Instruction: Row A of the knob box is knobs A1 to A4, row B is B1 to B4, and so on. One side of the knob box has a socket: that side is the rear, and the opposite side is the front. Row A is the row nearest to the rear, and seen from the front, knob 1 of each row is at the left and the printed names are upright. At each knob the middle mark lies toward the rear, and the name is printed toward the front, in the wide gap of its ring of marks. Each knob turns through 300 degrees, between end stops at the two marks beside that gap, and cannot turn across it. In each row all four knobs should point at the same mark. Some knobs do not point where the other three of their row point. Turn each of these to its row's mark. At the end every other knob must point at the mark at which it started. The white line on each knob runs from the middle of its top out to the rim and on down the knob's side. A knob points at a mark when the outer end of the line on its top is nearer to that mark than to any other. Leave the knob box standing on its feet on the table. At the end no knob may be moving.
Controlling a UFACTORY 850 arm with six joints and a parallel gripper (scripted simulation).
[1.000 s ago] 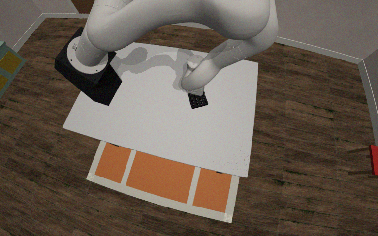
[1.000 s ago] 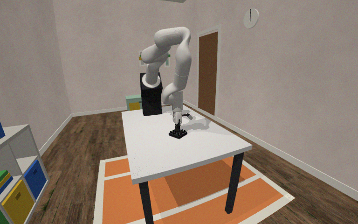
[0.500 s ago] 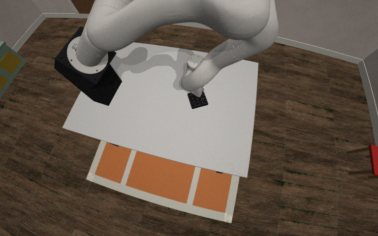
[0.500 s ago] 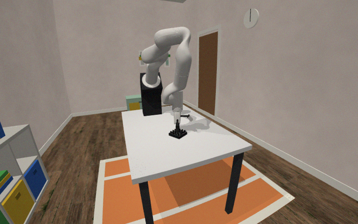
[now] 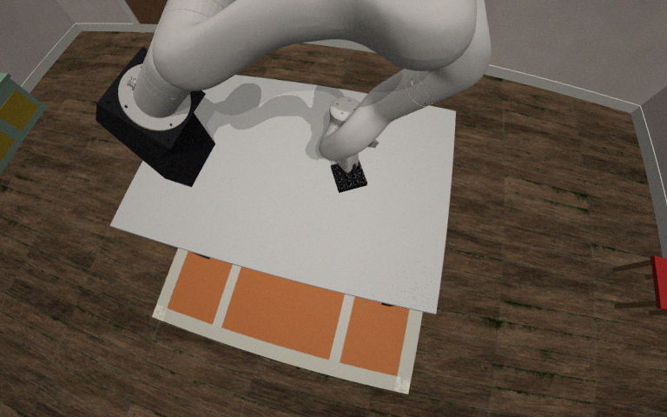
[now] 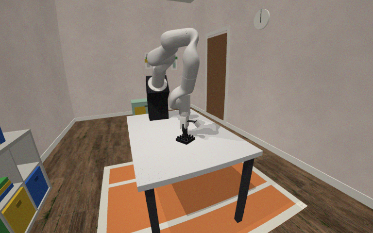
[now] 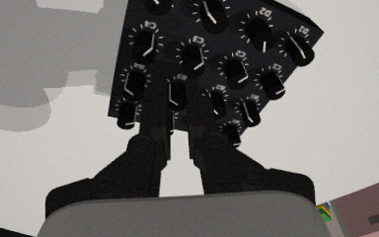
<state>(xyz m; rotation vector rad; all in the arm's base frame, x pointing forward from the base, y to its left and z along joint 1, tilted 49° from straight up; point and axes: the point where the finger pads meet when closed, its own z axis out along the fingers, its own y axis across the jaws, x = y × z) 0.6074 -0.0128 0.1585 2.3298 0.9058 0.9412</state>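
The black knob box point(image 5: 353, 182) point(image 6: 184, 140) point(image 7: 170, 34) stands on its feet on the white table point(image 5: 275, 221) point(image 6: 164, 159), right of the middle. In the wrist view its printed names are small; row D is farthest from the camera and row A nearest. My gripper point(image 5: 347, 169) point(image 6: 184, 133) point(image 7: 177, 95) points straight down onto the box, and its two dark fingers are shut on knob B3 point(image 7: 177, 92), in the second row from the near edge. That knob's white line shows between the fingers. The nearest knobs are partly hidden by the fingers.
The arm's black base point(image 5: 157, 137) point(image 6: 157, 101) stands at the table's far left corner. An orange and white rug point(image 5: 285, 314) lies under the table. A shelf with coloured bins point(image 6: 16, 181) stands by the left wall.
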